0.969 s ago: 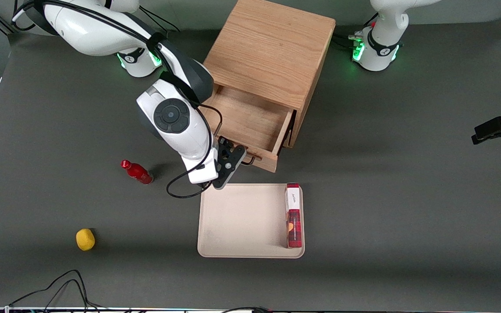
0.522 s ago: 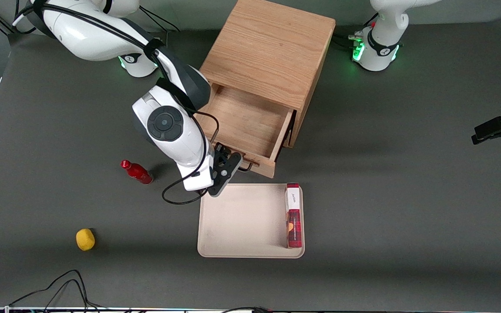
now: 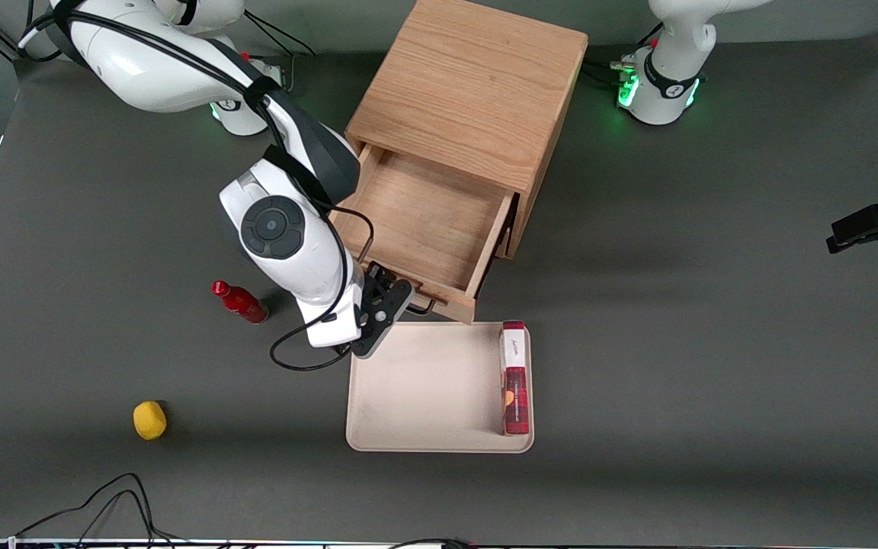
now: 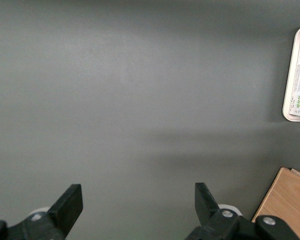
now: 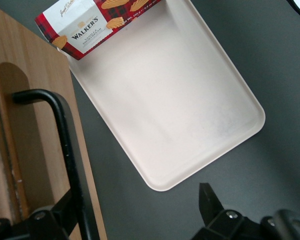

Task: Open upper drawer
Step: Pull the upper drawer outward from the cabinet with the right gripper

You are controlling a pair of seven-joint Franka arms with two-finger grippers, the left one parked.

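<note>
one pull is in hand: the gripper [image 3: 387,306], fingers spread apart, hooks the black handle [image 5: 65,145] of the upper drawer [image 3: 424,221], already drawn far out above the tray [image 3: 424,427]; next, probably release it.

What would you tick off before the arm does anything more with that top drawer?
1. Upper drawer pulled out, wooden inside showing: ok.
2. Gripper at the drawer's front, fingers open, the black handle between them but not clamped: ok.
3. Gap between the drawer front and the tray nearer the front camera: cannot tell, their edges meet in the front view.
4. Nothing seen inside the drawer: ok.
5. Cookie box in the tray, apart from the gripper: ok.
6. Red bottle beside the arm, not touching it: ok.
</note>
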